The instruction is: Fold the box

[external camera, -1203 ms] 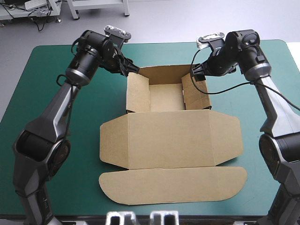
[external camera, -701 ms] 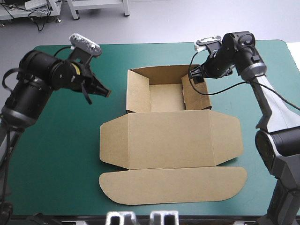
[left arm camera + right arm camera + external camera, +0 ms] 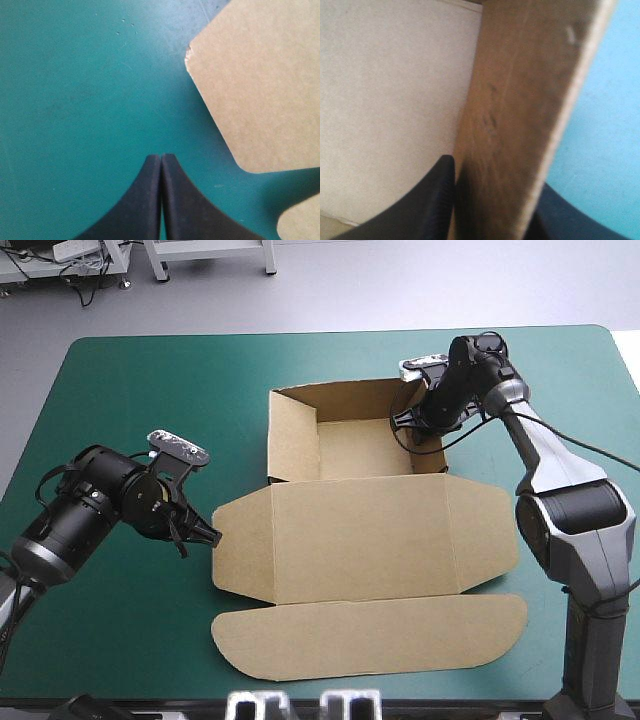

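Lower centre: box (image 3: 360, 540) is lying on teal-green cover (image 3: 120, 420), lid flat. Left gripper (image 3: 213, 536), fingers pressed together, is hovering beside lid's left corner. Upper right: right gripper (image 3: 415, 432) is closing around tray's right wall.

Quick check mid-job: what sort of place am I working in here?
Probably a robotics lab or test bench: a teal-green covered table, a half-folded brown box on it, the right gripper closing around its right wall, the left gripper beside it.
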{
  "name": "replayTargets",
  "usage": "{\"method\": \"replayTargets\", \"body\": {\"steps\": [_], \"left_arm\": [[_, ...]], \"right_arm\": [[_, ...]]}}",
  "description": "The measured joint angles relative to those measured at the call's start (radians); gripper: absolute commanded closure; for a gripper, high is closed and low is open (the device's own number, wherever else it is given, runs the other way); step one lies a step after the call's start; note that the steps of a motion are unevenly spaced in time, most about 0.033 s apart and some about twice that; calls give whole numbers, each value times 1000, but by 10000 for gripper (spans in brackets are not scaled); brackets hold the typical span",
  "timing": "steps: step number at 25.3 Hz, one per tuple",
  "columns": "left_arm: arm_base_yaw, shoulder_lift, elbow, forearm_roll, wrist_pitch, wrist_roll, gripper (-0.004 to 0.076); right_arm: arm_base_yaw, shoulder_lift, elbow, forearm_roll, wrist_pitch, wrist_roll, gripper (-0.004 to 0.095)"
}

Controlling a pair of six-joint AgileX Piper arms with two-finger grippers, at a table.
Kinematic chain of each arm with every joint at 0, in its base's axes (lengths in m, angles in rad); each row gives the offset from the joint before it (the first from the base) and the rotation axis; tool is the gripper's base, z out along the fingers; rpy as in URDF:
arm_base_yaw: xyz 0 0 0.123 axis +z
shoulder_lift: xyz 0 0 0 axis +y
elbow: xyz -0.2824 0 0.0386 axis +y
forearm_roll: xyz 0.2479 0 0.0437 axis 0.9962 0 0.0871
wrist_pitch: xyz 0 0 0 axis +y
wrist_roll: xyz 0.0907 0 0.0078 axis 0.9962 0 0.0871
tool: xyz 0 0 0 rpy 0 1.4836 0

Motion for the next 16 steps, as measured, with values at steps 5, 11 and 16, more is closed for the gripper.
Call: {"method": "replayTargets", "body": {"steps": [5,11,16], "left_arm": [[0,0,0,11,-11,-1,734],[0,-1,0,12,-11,-1,734],[0,-1,0,12,-11,-4,734]], "right_arm": [[-1,3,0,0,-6,-2,927],[0,6,-30,-75,11,-20,928],[-56,6,-152,-156,10,-19,928]]}}
